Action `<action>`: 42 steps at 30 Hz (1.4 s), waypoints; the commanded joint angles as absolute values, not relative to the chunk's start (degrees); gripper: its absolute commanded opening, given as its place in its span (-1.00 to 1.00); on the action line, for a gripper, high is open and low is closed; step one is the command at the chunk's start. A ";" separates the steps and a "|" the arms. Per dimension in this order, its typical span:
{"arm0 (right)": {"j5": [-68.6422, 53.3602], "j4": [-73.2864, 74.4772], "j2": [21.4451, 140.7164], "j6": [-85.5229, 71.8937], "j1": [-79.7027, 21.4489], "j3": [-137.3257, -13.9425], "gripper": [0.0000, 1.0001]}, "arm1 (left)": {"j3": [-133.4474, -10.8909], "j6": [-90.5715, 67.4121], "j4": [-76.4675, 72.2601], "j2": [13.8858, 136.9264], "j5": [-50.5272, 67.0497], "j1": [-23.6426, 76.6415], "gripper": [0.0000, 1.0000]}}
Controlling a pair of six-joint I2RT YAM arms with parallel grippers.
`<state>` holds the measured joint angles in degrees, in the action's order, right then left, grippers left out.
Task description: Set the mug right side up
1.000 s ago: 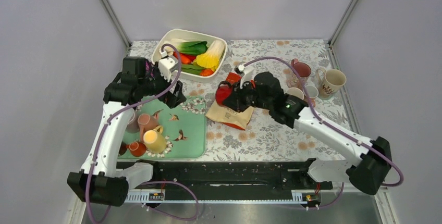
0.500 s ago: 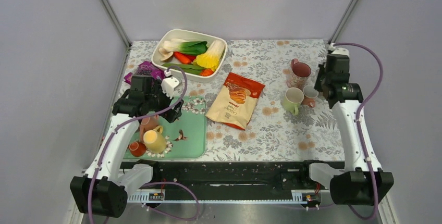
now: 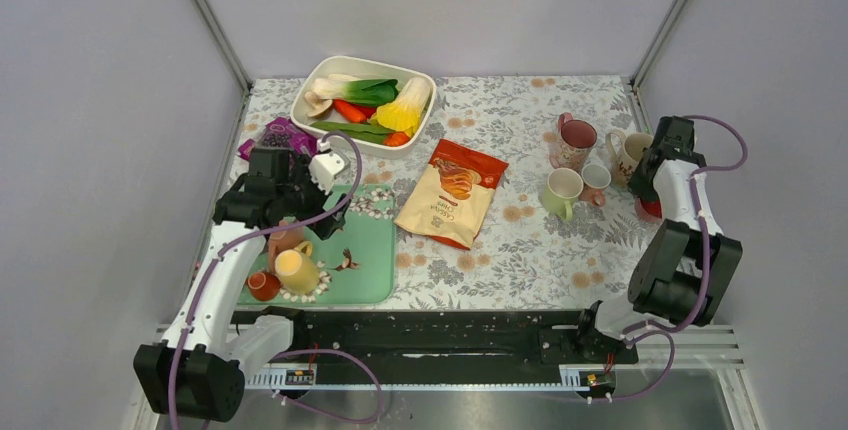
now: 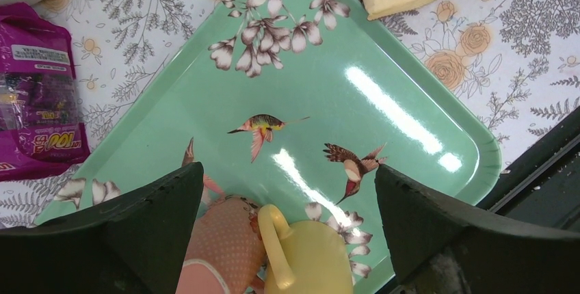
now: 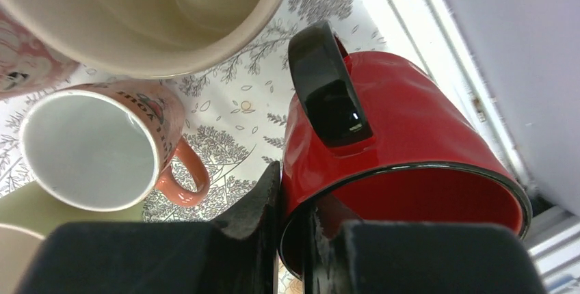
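The red mug (image 5: 410, 123) is hemmed in by the cream mug (image 5: 137, 14), the pink cup (image 5: 96, 147) and the side wall (image 5: 520, 48).

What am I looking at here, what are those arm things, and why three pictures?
Those are two robot arms bolted at the near edge of a flowered table. The wide picture comes from a camera above and behind them; the other two come from cameras on each wrist. On the table lie a green tray with cups, a bowl of vegetables, a snack bag and several mugs. The right gripper pinches the rim of a red mug; the left gripper hangs open over the tray, holding nothing.
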<state>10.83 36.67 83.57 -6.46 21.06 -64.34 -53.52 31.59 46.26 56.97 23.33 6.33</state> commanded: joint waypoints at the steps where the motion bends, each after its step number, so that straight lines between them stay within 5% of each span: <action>1: 6.90 32.37 86.66 -8.15 21.80 -64.60 -1.00 | -54.45 34.62 48.70 57.18 23.25 6.06 0.98; 11: 2.89 34.84 95.87 -8.46 22.32 -67.81 -0.99 | -56.81 39.53 56.59 61.85 21.67 5.98 0.98; 14: 2.03 35.56 97.30 -8.51 22.27 -68.64 -0.52 | -57.19 39.91 57.42 62.59 22.09 5.98 0.98; 19: 1.85 37.16 95.54 -8.52 22.32 -69.67 -0.01 | -57.25 42.09 58.55 62.93 22.61 5.98 0.98; 28: 4.79 35.42 81.05 -9.22 21.29 -67.48 0.59 | -61.04 49.83 69.50 68.18 13.44 6.04 0.98; 42: 13.87 28.02 63.68 -9.89 -9.62 -59.35 0.68 | -74.44 36.35 68.60 82.45 -0.52 2.74 0.98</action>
<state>10.11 33.43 66.54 -8.45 -4.16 -62.63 -70.46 40.95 68.64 75.94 6.02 5.41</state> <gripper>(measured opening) 0.834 0.988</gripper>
